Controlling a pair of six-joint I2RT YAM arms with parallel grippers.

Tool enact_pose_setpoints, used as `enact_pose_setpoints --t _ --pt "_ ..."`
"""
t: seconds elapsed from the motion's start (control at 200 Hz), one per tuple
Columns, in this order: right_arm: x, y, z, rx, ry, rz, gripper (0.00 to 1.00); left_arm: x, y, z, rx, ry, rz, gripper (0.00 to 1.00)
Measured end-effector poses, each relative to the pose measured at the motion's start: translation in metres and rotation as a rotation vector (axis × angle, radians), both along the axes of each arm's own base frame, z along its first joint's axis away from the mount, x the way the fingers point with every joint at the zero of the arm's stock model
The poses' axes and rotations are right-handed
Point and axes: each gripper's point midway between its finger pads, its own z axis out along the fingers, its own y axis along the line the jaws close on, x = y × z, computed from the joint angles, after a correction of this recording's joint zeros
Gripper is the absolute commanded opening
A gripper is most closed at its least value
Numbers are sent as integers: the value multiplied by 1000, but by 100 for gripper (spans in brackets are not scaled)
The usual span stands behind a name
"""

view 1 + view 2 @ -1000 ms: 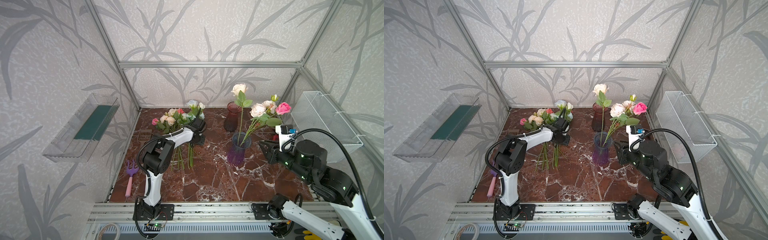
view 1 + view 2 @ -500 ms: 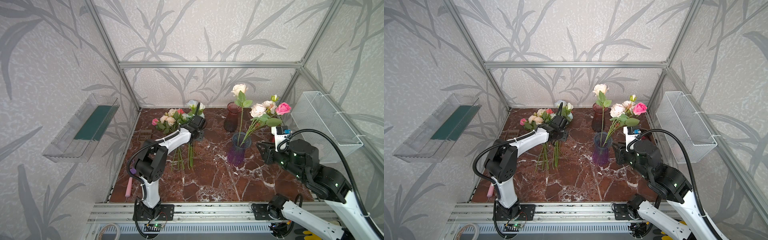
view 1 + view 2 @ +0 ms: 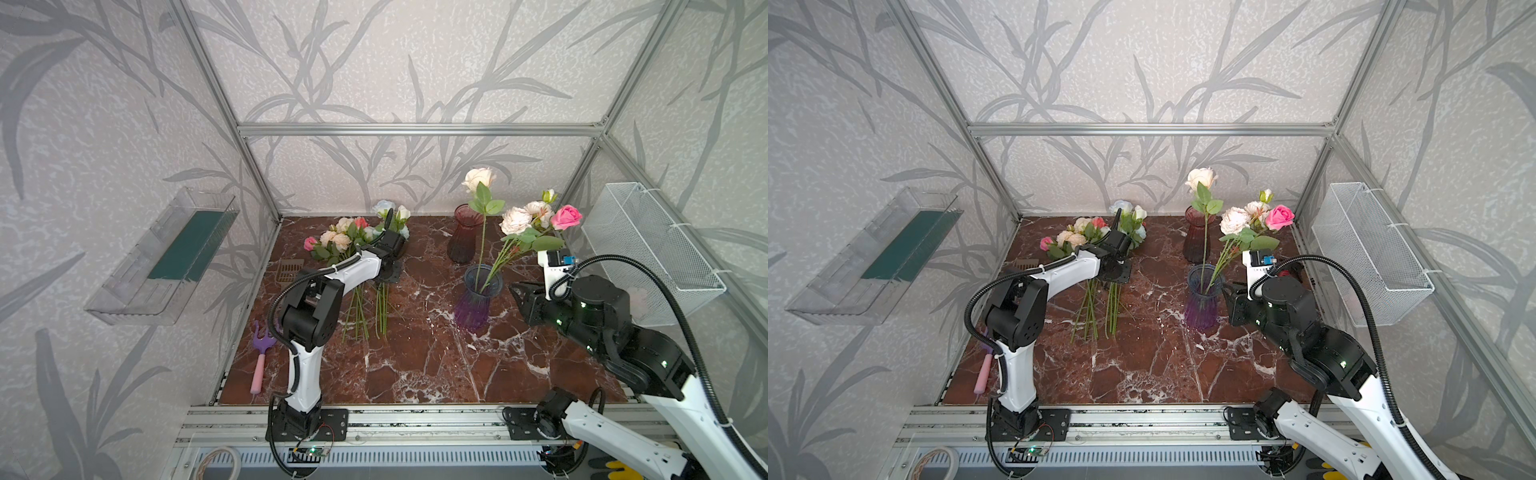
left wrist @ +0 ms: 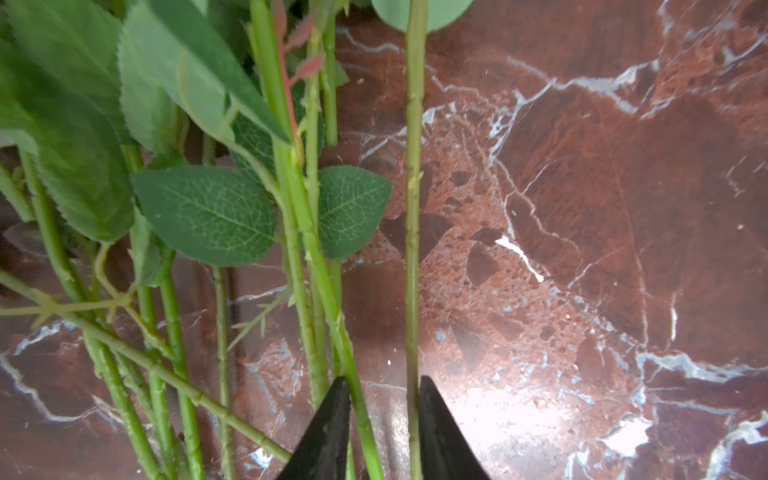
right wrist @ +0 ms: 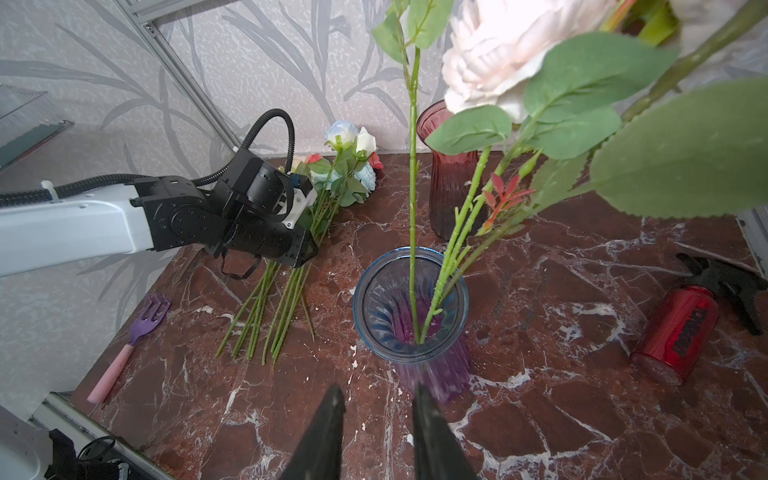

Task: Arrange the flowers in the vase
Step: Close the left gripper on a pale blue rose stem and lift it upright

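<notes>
Edging toward the blue-and-purple ribbed glass vase (image 3: pixel 471 311) over the last second, the black right gripper (image 5: pixel 377 390) hung just beside it. Its jaws were spread and empty, probably ready to steady the vase or take a stem. Several long-stemmed artificial roses (image 3: pixel 515 220) already stood inside, most leaning toward the right wall. Farther back, the black left gripper (image 4: pixel 380 384) had narrowed without clamping. Its jaws straddled two thin green stems (image 4: pixel 411 249) of the loose roses (image 3: pixel 345 237) lying flat on the red-brown marble tabletop (image 3: pixel 415 361), apparently to single one out. Behind them, a dark red ribbed glass vase (image 3: pixel 463 241) stood by the back wall, seemingly empty.
</notes>
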Motion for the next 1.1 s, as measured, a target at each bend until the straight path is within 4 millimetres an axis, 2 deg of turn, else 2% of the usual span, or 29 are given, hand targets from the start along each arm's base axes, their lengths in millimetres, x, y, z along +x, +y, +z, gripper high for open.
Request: enact_pose_setpoints --t 0.18,0.38,0.445,0.53,0.795,0.935,1.1 --pt "1 1 0 -6 -5 4 29 -1 1 -1 6 4 4 26" --pt "1 1 0 -10 -6 8 30 -2 2 -4 9 11 10 14" --pt "1 2 -1 -12 -5 9 30 -2 2 -4 10 12 11 5" --pt "1 1 -1 -11 -5 9 30 -2 3 -4 14 11 12 0" --pt "1 1 -1 -11 -5 8 30 -2 2 -3 9 10 12 0" --pt "1 1 -1 -12 -5 9 30 -2 1 -1 4 7 7 18" --pt "1 2 -1 -10 -3 12 30 -2 0 -4 0 21 2 19"
